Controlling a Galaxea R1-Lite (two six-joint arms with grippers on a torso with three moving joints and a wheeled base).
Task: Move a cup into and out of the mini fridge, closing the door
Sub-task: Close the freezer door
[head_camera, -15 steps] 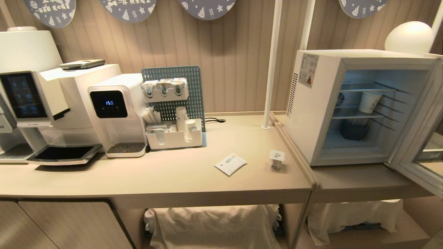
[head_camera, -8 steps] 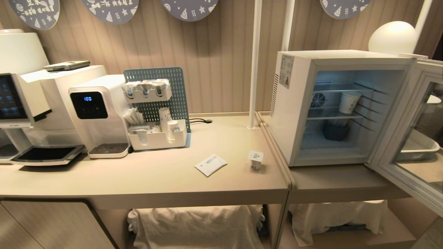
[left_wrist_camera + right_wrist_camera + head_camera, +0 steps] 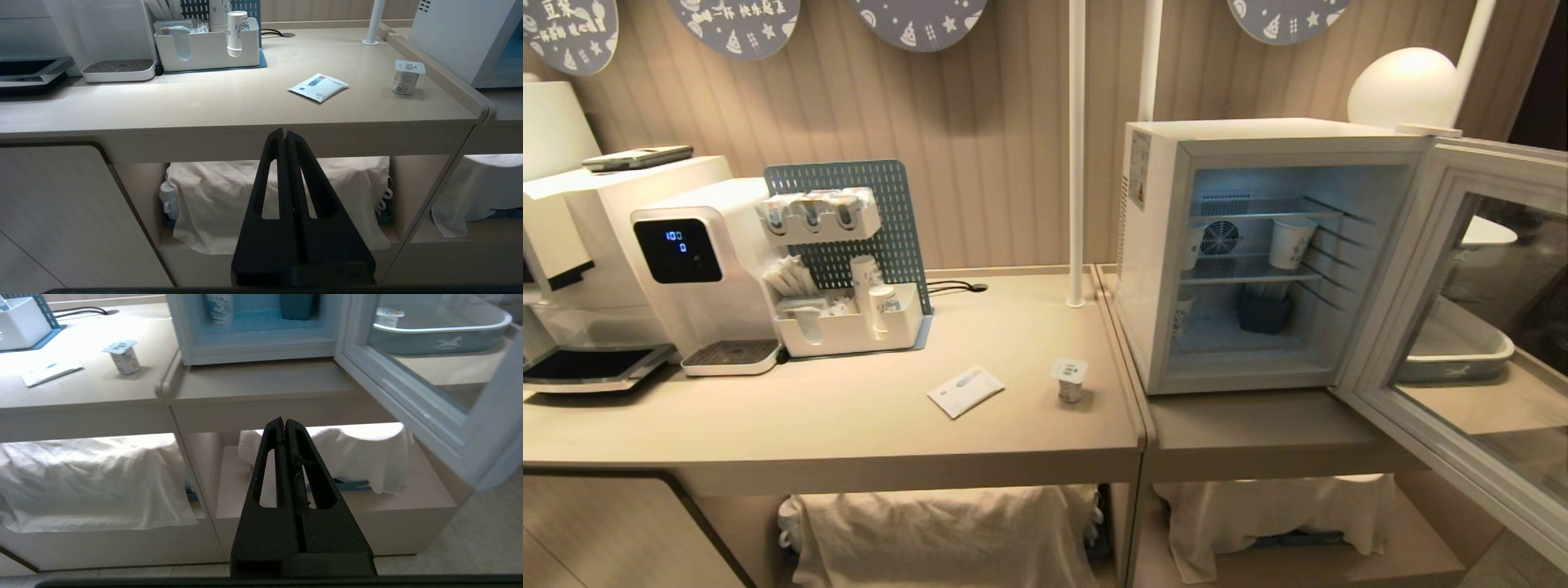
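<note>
Both the left gripper (image 3: pixel 284 132) and the right gripper (image 3: pixel 284 421) are seen pressed fully together, empty, low before the counter (image 3: pixel 866 425). The cup (image 3: pixel 1067 380) is found upright on it, at about nine o'clock from the open mini fridge (image 3: pixel 1152 269). It is judged light, thin-walled and easily crushed, best pinched gently around its sides below the lid.

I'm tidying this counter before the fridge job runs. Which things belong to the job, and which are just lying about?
For the job:
- cup, on the counter
- mini fridge
- door, standing open

Lying about:
- flat white packet
- organiser tray
- water dispenser
- patterned paper cup, on the fridge shelf
</note>
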